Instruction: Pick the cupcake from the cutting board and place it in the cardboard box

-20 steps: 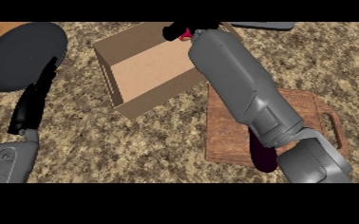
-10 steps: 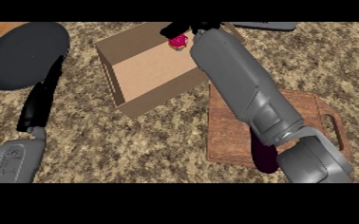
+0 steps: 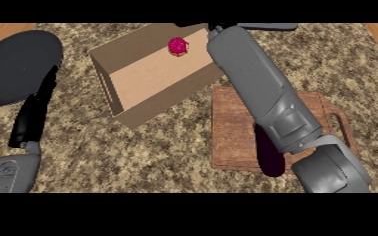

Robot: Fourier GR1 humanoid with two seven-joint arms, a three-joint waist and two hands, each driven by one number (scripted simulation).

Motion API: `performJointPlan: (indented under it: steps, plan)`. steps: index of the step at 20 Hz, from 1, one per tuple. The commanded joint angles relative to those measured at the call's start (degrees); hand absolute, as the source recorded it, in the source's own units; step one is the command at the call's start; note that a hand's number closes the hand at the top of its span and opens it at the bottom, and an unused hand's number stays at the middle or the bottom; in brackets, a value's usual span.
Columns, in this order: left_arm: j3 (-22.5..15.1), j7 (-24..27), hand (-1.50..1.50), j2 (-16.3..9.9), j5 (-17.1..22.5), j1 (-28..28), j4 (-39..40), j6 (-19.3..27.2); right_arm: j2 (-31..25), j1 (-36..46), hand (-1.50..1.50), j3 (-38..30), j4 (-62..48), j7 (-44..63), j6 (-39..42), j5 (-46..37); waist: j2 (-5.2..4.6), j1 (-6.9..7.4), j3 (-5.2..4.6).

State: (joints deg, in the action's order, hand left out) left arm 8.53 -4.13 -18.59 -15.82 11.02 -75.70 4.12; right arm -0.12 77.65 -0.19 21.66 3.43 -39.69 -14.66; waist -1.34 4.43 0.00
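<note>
Head view, the only one.

- The cardboard box point(image 3: 148, 80) lay open on the counter point(image 3: 170, 155), its long side running from near left to far right.
- The cupcake point(image 3: 178, 46) was inside the box, at the far end and close to the far wall. It was no longer on the cutting board point(image 3: 235, 130).
- My right forearm point(image 3: 255, 90) reached up from the lower right, over the board and past the box's right-hand corner.
- My right hand point(image 3: 215, 27) sat at the top edge of the view, just beside the cupcake. Only a dark sliver of it showed, so I could not tell whether it was spread or closed, or whether it touched the cupcake.
- My left hand point(image 3: 33, 112) rested at the left edge with its fingers straight and together, holding nothing. It lay next to a dark grey plate point(image 3: 26, 60).
- A dark purple object point(image 3: 271, 156) lay on the board, partly under my forearm.

Step in hand: I judged this to be the placing, at or right after release.

Next move, as I judged it: make sure the hand had let go, then lift it up and back, clear of the box wall, without nudging the box.

Cupcake's orientation: it read as a pink blob a little longer from far to near than across. It may have been tipped rather than upright, but I could not pick out top from base.
</note>
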Motion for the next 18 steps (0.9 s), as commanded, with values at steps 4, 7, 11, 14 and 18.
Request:
performJointPlan:
  steps: [4,7,11,14,18]
  plan:
    - [0.94,1.58,0.00,1.05,-0.98,-2.25,2.29,2.16,-4.42,-5.04,-1.50,-4.65,4.30,-7.32,5.05,4.50,1.13,-3.87,0.01]
    - [3.71,-0.54,0.00,-2.48,1.82,-3.53,-0.89,-1.46,-6.51,-9.11,-1.50,-5.77,5.15,-8.28,6.17,5.40,1.34,-3.94,0.03]
    - [2.10,1.52,0.00,1.16,-0.59,-6.07,-0.43,2.30,-10.34,-13.46,-1.50,-3.13,12.62,-2.86,10.05,4.11,1.89,-5.48,-0.01]
    - [3.62,-2.43,0.00,-1.19,1.40,-4.27,-2.48,-0.58,-15.46,-20.48,-1.50,-4.32,16.57,-6.93,16.34,6.14,1.71,-5.46,0.03]
    - [4.22,0.01,0.00,-1.63,1.32,-5.73,-1.01,-0.94,-17.02,-30.85,-1.50,-1.16,29.56,-3.69,21.34,6.42,1.96,-6.16,-0.01]
